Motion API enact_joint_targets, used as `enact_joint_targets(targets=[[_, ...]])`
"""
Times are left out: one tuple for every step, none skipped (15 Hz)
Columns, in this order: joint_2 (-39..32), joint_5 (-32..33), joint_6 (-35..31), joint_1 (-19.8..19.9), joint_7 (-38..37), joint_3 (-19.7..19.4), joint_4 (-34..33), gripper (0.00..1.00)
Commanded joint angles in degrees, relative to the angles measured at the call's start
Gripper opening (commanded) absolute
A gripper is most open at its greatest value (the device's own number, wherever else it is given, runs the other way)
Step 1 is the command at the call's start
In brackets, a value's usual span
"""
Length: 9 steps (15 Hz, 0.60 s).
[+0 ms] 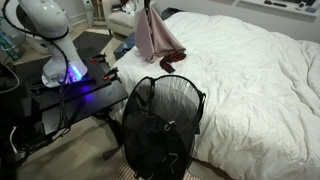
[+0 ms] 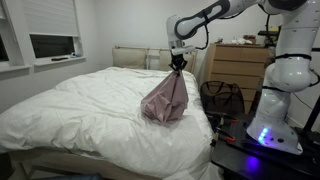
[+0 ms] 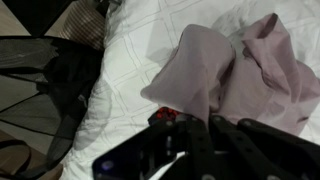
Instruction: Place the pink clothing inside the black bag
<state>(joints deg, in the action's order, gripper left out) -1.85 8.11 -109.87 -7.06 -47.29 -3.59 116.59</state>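
The pink clothing (image 1: 155, 38) hangs from my gripper (image 1: 148, 8) over the white bed; its lower end still touches the bedding. It also shows in an exterior view (image 2: 166, 98) below the gripper (image 2: 178, 63). In the wrist view the pink cloth (image 3: 228, 75) runs up between my gripper's black fingers (image 3: 185, 125), which are shut on it. The black bag (image 1: 160, 125) is a black mesh hamper standing open beside the bed, near the robot's table. It shows in the wrist view (image 3: 40, 90) at the left and in an exterior view (image 2: 222, 97).
The white bed (image 1: 250, 70) fills most of the scene. A dark red item (image 1: 172, 63) lies on the bed under the cloth. The robot's black table (image 1: 75, 95) with a blue-lit base stands next to the bag. A wooden dresser (image 2: 240, 65) stands behind.
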Motion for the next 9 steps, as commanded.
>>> enact_joint_targets(targets=[[5.6,3.7,2.3,2.5,-9.1,1.6,-2.0,0.01],[7.0,4.4,2.6,3.2,-11.3,1.8,-2.5,0.01],[8.2,5.1,3.2,3.8,-13.5,2.0,-3.1,0.01],[9.6,5.6,3.8,4.7,-15.5,2.0,-3.5,0.01],[11.0,6.4,4.2,5.6,-17.7,2.1,-3.8,0.01],[12.3,7.1,4.9,6.6,-19.5,2.2,-4.0,0.01],[13.6,7.4,5.9,7.5,-21.0,2.3,-4.3,0.01],[15.1,7.6,6.6,8.5,-22.5,2.2,-4.1,0.01],[16.1,7.9,7.7,9.4,-24.0,2.3,-4.8,0.01]])
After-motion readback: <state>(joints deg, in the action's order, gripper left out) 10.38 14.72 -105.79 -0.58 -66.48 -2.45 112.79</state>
